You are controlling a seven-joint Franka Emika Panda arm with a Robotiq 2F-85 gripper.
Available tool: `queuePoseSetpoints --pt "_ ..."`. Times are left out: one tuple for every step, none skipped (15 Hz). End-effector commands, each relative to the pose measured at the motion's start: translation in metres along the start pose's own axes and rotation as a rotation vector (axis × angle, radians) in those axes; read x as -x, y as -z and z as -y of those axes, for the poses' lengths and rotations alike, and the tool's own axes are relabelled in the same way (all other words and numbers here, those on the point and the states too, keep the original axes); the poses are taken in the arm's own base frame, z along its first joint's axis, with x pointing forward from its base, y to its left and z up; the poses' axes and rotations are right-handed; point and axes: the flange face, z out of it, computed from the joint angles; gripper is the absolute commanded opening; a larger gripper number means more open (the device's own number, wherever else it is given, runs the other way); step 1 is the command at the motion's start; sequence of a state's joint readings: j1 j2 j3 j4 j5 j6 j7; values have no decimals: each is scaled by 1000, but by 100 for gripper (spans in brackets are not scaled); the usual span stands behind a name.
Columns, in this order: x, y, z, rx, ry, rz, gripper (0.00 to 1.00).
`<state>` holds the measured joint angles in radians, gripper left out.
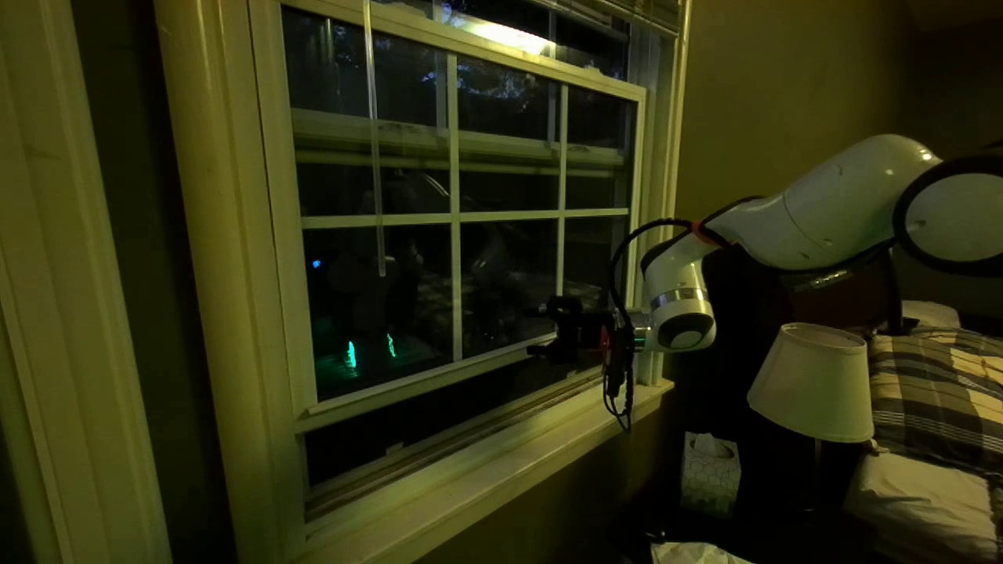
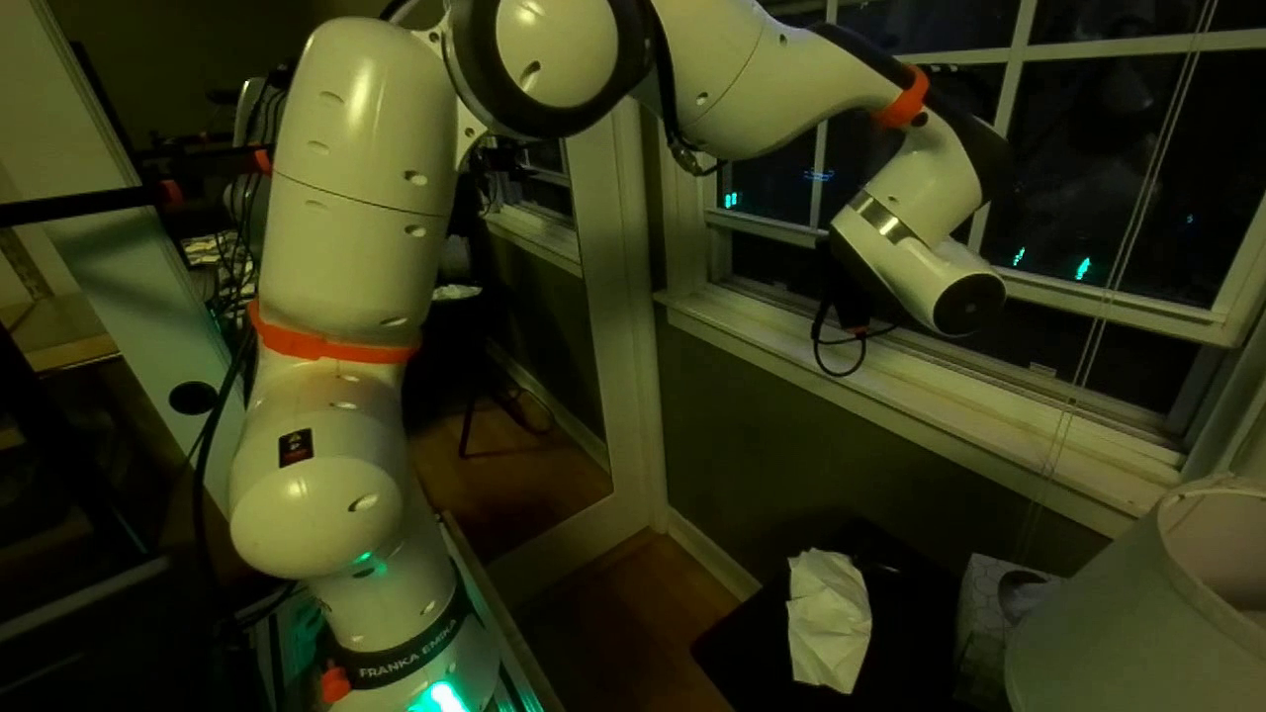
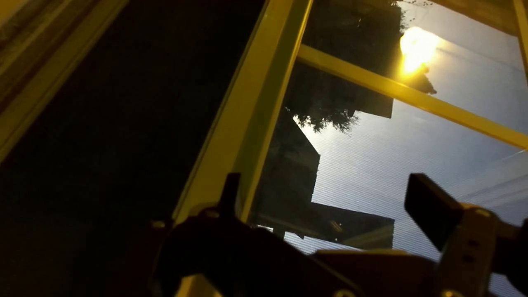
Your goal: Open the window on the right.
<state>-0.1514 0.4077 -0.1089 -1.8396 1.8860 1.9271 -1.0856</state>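
Note:
The window (image 1: 455,235) has a cream-white frame and a lower sash of dark panes. It also shows in an exterior view (image 2: 1011,74). The lower sash is raised a little, with a dark gap between its bottom rail (image 3: 243,123) and the sill. My gripper (image 1: 539,330) is at the lower right part of the sash, near the bottom rail. In the wrist view my gripper (image 3: 325,181) is open with nothing between its fingers. One finger overlaps the bottom rail and the other is over the glass; whether either touches cannot be told. The wrist hides the fingers in an exterior view.
The windowsill (image 1: 501,478) runs below the gap. A blind wand (image 1: 374,141) hangs before the glass. A lamp (image 1: 815,384), a tissue box (image 1: 710,474) and a bed (image 1: 932,376) stand beside the window. A mirror (image 2: 554,326) stands by the arm's base.

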Motion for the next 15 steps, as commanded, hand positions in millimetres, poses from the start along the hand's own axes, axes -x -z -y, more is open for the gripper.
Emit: queuePoseSetpoints --pt "0 30 70 -46 2 0 100" --pt "-3 34 88 -60 17 -3 100" --pt "-7 41 110 -72 28 -7 100" --pt "-12 48 134 -75 48 -15 100" --pt "-15 56 159 -81 57 -17 100" --pt "-15 64 183 -88 37 -10 100" --pt "-12 73 208 -103 -5 8 100" --pt "-12 77 221 -112 -62 24 100" --pt "-8 81 227 -120 -127 42 100" --pt "-4 84 233 -119 -175 52 100" --pt "0 87 232 -97 -224 53 100" --pt "4 91 231 -71 -270 54 100" --pt "9 93 227 -47 -313 65 100" --pt "12 95 222 -11 -352 66 100" --pt "15 97 214 28 -383 71 100"
